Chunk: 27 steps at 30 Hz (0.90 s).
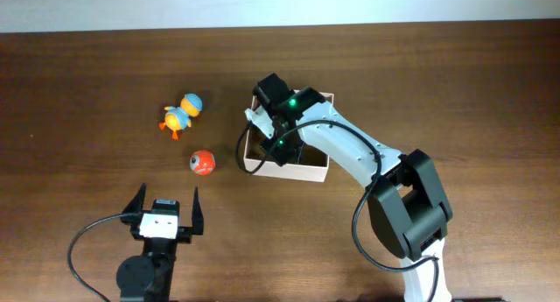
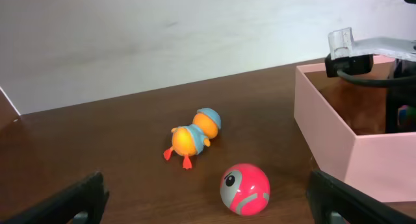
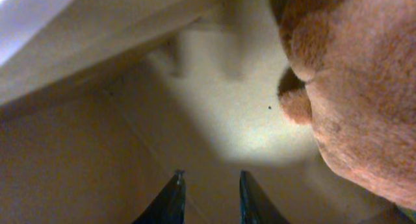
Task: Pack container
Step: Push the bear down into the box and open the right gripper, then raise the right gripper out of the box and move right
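Observation:
The container (image 1: 297, 172) is a shallow pink-walled box at mid-table; it also shows at the right of the left wrist view (image 2: 364, 152). My right gripper (image 1: 284, 149) reaches down inside it. In the right wrist view its fingers (image 3: 209, 178) are apart with nothing between them, just above the tan floor (image 3: 247, 120). A brown fuzzy toy (image 3: 351, 87) lies in the box to the right of the fingers. My left gripper (image 1: 166, 200) is open and empty near the front edge, with a red and grey ball (image 2: 246, 188) just ahead of it.
An orange and blue duck toy (image 1: 181, 115) lies on the table left of the container, also seen in the left wrist view (image 2: 192, 136). The ball (image 1: 202, 162) sits between the duck and the container's front left corner. A white wall runs behind the table.

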Available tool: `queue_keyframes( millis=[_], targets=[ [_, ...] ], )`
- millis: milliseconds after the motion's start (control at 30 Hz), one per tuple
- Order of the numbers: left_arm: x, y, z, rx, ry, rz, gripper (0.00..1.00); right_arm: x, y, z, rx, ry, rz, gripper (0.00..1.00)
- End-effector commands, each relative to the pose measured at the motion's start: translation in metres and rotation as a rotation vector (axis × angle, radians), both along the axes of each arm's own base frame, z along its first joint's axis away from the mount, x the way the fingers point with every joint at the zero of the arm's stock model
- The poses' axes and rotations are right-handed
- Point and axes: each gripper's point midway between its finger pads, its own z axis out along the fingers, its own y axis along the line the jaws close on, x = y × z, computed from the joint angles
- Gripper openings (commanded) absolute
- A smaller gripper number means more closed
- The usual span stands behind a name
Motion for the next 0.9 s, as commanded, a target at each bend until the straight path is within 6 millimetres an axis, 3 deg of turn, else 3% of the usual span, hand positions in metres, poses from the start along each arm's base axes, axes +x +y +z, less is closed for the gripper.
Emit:
queue_keyframes(
  millis=[0,433,633,767,867],
  targets=[
    [0.0,0.001,-0.001,0.013,-0.002,0.007,0.99,-0.001,0.0,0.001,-0.017,-0.004,0.051,0.22],
    [0.0,0.001,-0.001,0.013,-0.002,0.007,0.99,-0.012,-0.009,-0.001,-0.056,0.03,0.13,0.22],
    [0.0,0.001,-0.001,0.013,-0.002,0.007,0.99,-0.005,-0.012,0.004,-0.082,-0.005,0.127,0.22],
    [0.0,0.001,-0.001,0.013,-0.002,0.007,0.99,0.01,-0.001,0.035,-0.048,-0.062,0.128,0.26],
    [0.0,0.001,-0.001,0.013,-0.002,0.007,0.99,0.036,0.012,0.092,0.004,-0.187,0.116,0.46]
  ],
)
